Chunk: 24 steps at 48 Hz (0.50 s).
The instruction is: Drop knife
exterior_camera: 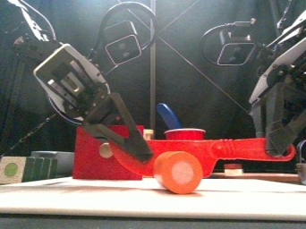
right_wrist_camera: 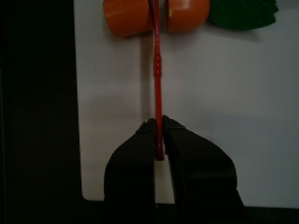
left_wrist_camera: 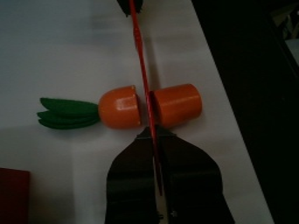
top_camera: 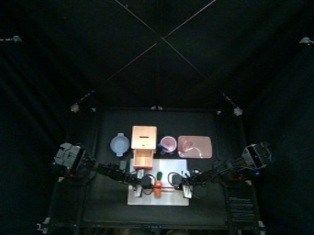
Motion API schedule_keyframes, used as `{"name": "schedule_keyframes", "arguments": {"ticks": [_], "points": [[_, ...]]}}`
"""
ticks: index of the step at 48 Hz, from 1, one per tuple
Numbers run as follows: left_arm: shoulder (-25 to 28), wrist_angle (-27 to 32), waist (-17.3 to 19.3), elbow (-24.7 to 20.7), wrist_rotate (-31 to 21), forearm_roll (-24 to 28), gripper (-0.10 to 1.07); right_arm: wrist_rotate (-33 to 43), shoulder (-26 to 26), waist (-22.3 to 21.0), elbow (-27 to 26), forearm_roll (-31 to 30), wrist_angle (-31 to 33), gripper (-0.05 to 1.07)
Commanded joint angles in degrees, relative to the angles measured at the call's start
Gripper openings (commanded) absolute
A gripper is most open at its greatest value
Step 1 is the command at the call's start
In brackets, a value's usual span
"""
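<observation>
Black table, front edge | knife [exterior_camera: 227, 148] lies level left-right over carrot [exterior_camera: 180, 172] | left gripper [left_wrist_camera: 153, 162] and right gripper [right_wrist_camera: 160, 140] each pinch one end

Black curtains [top_camera: 50, 110] close in the pen on every side, hanging in dark folds around the small black worktop [top_camera: 110, 121] in its middle. Thin pale lines [top_camera: 160, 37] cross overhead above the far curtain in the top view. In the front view, light glows behind the scene and shows the curtain [exterior_camera: 180, 63] as dim vertical pleats.
</observation>
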Motion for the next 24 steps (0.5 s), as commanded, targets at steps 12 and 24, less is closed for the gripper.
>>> {"name": "schedule_keyframes", "arguments": {"ticks": [12, 24], "points": [[-3.87, -0.09, -0.70, -0.62, 0.26, 0.79, 0.26, 0.00, -2.90, 0.35, -1.93, -3.69, 3.43, 0.26], [-6.94, -0.26, -0.35, -0.62, 0.35, 2.11, 0.26, 0.09, -6.15, 0.26, -2.11, -5.45, 6.42, 0.26]]}}
